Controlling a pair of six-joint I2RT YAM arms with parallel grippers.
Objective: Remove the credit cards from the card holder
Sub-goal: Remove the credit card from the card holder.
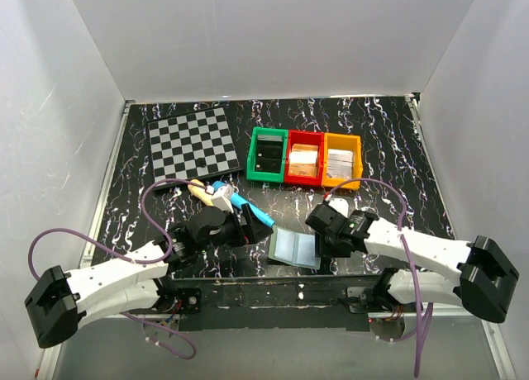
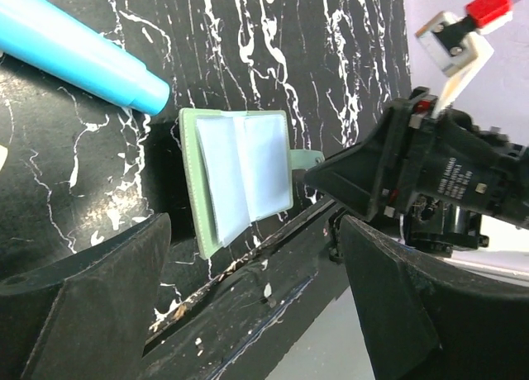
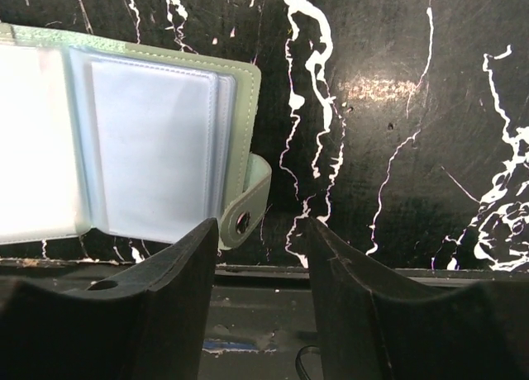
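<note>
On the black marbled table (image 1: 388, 149), the checkered board (image 1: 194, 142) lies well behind the card holder (image 1: 293, 248). Now the left gripper (image 2: 252, 231) hovers just left of the holder, fingers spread, nothing in them. Over to the right gripper (image 3: 263, 231), just right of it, fingers parted, empty too. The holder lies open, pale sleeves up, its tab (image 3: 248, 206) at the right gripper's mouth.
</note>
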